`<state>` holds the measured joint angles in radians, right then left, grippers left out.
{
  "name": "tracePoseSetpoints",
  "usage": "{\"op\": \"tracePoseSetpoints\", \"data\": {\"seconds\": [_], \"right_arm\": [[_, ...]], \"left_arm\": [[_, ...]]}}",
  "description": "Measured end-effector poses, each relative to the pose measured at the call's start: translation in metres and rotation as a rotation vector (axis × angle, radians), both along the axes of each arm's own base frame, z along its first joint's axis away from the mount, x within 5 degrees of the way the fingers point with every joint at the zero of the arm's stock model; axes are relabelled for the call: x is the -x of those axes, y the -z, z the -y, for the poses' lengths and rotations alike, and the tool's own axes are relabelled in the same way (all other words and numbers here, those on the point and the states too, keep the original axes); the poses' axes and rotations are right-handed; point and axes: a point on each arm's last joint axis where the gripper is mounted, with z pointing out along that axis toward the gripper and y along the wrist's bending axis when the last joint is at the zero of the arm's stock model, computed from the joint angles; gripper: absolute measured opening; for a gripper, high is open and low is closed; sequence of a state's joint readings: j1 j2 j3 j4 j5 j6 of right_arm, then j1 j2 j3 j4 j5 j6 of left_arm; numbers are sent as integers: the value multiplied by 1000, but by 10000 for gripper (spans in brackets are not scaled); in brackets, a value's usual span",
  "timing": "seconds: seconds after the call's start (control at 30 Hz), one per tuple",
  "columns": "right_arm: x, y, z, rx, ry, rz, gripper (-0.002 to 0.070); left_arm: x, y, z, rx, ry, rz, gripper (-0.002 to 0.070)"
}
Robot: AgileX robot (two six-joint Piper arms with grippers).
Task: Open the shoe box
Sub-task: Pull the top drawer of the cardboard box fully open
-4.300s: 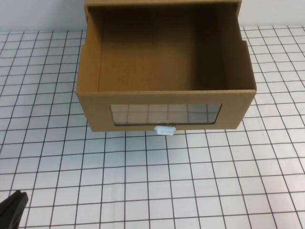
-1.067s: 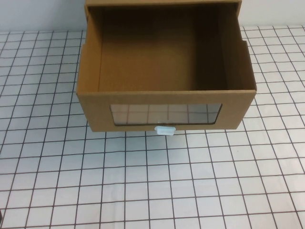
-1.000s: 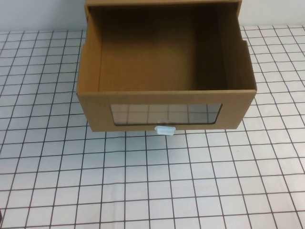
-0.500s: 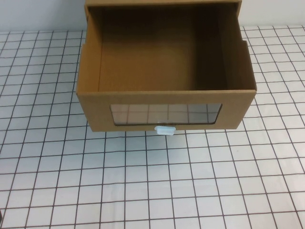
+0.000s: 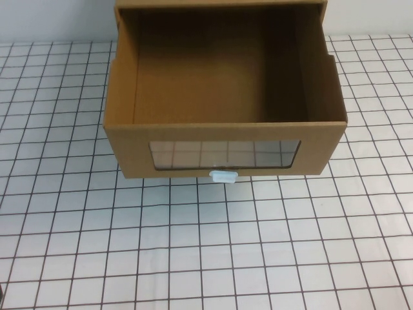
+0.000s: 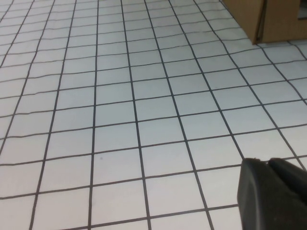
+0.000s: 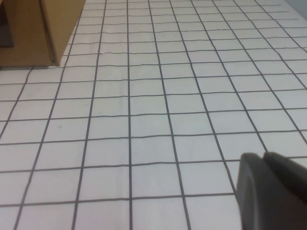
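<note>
The brown cardboard shoe box (image 5: 222, 145) stands at the back middle of the gridded table, its drawer pulled out toward me and its inside empty. Its front wall has a clear window (image 5: 224, 154) and a small white pull tab (image 5: 224, 175) at the lower edge. Only a dark sliver of my left gripper shows in the high view, at the lower left edge. My left gripper (image 6: 265, 161) is shut with nothing in it, low over the table and well off from the box corner (image 6: 268, 19). My right gripper (image 7: 262, 155) is shut and empty too, far from the box corner (image 7: 43, 28).
A white tabletop with a black grid (image 5: 213, 252) runs all round the box. A pale wall (image 5: 58, 19) rises behind the table.
About four seconds ago the dark tip of my left gripper showed at the high view's lower left corner; it has since drawn almost out of that view. Nothing has moved in the last second.
</note>
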<state>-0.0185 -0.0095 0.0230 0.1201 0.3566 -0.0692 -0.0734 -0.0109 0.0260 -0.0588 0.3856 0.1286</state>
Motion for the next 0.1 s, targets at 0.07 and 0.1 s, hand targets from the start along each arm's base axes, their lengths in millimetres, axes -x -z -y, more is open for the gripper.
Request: {"op": "tracePoseSetpoints", "data": {"seconds": [0.07,0.1], "right_arm": [[0,0,0,0,0,0,-13],[0,0,0,0,0,0,-13]], "left_arm": [[0,0,0,2,-1,0,-5],[0,0,0,2,-1,0,-5]]}}
